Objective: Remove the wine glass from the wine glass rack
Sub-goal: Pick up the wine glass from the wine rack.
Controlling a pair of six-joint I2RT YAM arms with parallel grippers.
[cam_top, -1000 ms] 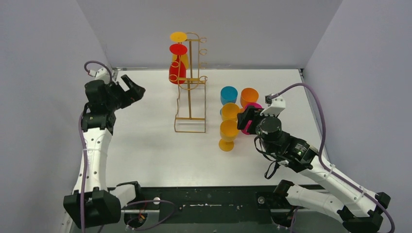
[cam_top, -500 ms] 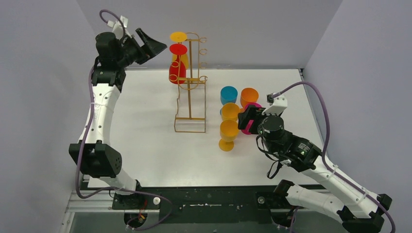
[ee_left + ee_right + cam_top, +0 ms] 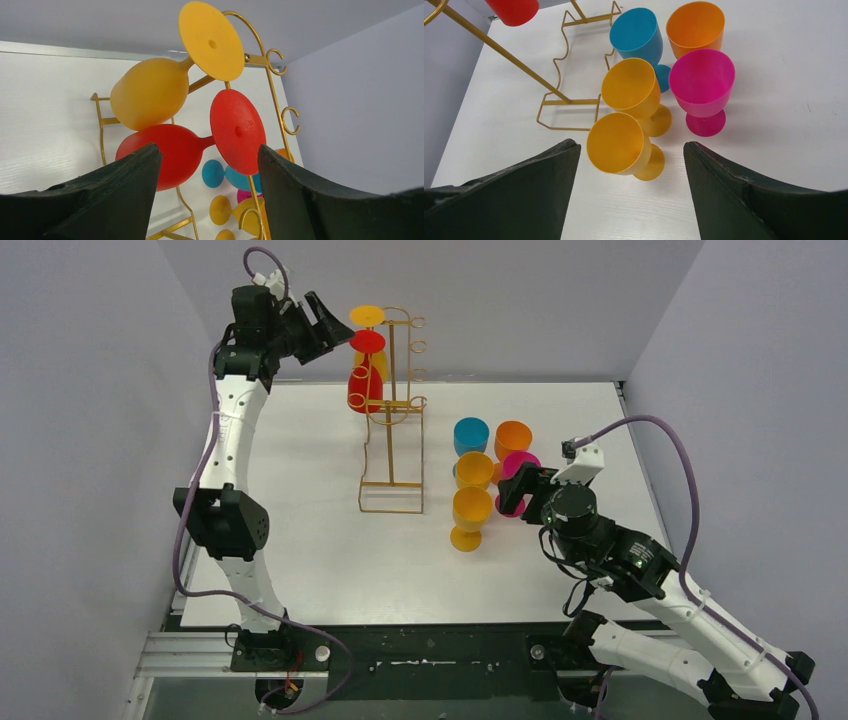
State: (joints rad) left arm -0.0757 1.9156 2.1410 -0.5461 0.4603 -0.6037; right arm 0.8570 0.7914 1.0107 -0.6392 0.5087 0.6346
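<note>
Judging by how things lie, the job looks well along but not finished: five glasses stand upright on the table (image 3: 300, 540) to the right of the wine glass rack (image 3: 392, 410) (a blue glass (image 3: 471, 433), an orange glass (image 3: 513, 438), a pink glass (image 3: 520, 462) and two yellow cups (image 3: 473, 470) in front of them), while two more hang on the rack's left side, foot up and bowl down. The upper of the two is the yellow wine glass (image 3: 150, 92), its foot at the very top of the arch; just below it hangs the red wine glass (image 3: 165, 152), whose bowl almost touches the yellow bowl above. Both are left to take off, and I judge the red one to be the next in hand. The left pincer (image 3: 335, 332) is raised high beside the rack's upper left, released, with its jaws spread and nothing between them. In the left wrist view the red glass sits straight ahead in the gap between the two dark fingers (image 3: 115, 195), its stem and foot about centred, the bowl nearer the left finger; no contact shows, and how much air remains between fingers and glass I cannot tell. The right pincer (image 3: 520, 485) hovers high over the table just to the right of the standing group, likewise released and grasping nothing, its jaws framing the nearer yellow cup and the pink glass in its own wrist view without touching either.
</note>
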